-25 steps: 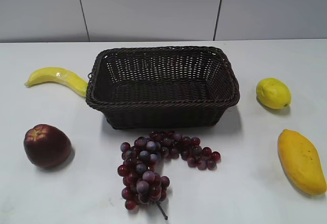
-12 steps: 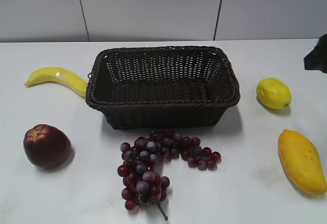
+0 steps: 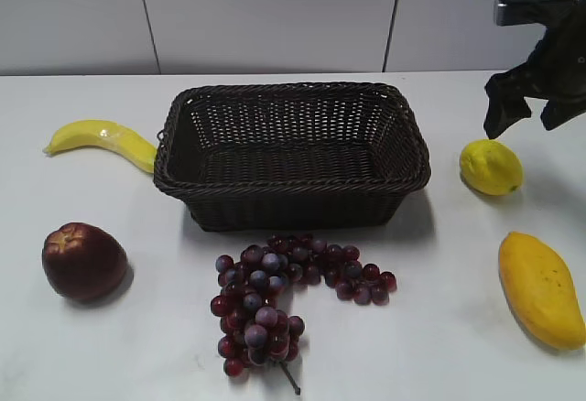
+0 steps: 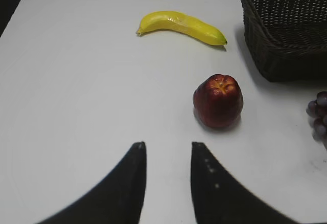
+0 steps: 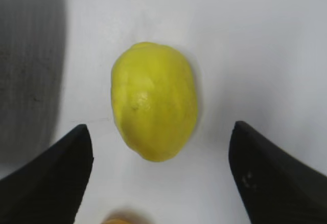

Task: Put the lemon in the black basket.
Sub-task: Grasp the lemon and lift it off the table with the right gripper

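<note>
The lemon (image 3: pixel 491 167) lies on the white table to the right of the black basket (image 3: pixel 291 156), which stands empty in the middle. My right gripper (image 3: pixel 524 117) hovers just above and behind the lemon, open wide. In the right wrist view the lemon (image 5: pixel 154 108) lies a little ahead of the gap between the open jaws (image 5: pixel 161 147), untouched. My left gripper (image 4: pixel 167 150) is open and empty over bare table; it is out of the exterior view. A corner of the basket (image 4: pixel 286 35) shows in the left wrist view.
A banana (image 3: pixel 103 141) lies left of the basket, a red apple (image 3: pixel 84 260) at front left, a bunch of grapes (image 3: pixel 284 296) in front of the basket, a mango (image 3: pixel 540 287) at front right. The left wrist view shows the apple (image 4: pixel 217 101) and the banana (image 4: pixel 182 25).
My right arm has come into the exterior view from the right edge and moved left and down until its gripper hangs over the lemon. The fruits and the basket have not moved.
</note>
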